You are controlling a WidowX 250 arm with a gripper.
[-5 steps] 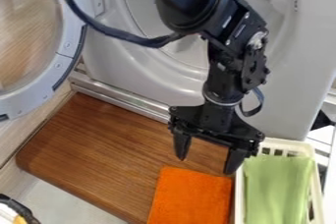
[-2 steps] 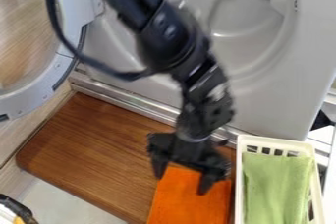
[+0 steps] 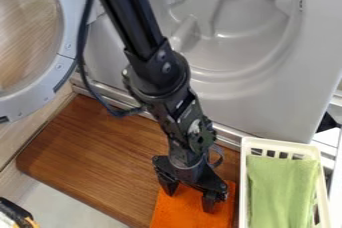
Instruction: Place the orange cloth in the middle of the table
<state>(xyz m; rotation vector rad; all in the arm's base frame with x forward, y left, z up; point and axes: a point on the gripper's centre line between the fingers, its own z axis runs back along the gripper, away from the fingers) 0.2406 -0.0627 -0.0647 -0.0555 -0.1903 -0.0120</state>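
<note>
One black gripper [image 3: 189, 200] is now hanging over the orange cloth [image 3: 182, 218], having been sinking and swinging in from beside the white basket [image 3: 287, 147] over the last second, while the cloth itself is lying where it was. Its jaws are standing apart, released, with no cloth bunching up between them; whether the tips are already pressing on the fabric, I cannot tell. For the task, this is probably meaning that the approach is ending and the grasp is coming next, so the carry towards the middle is still waiting. The cloth is resting on the lower right part of the wooden table [image 3: 93, 157], just beside the basket, and is running out past the bottom of the view. It is looking bright and soft, with a slightly mottled, towel-like face and fairly straight sides, and it is lying flat, offering no raised fold. Fingers closing too high would likely be skimming over it, so they are needing firm contact before pinching.
</note>
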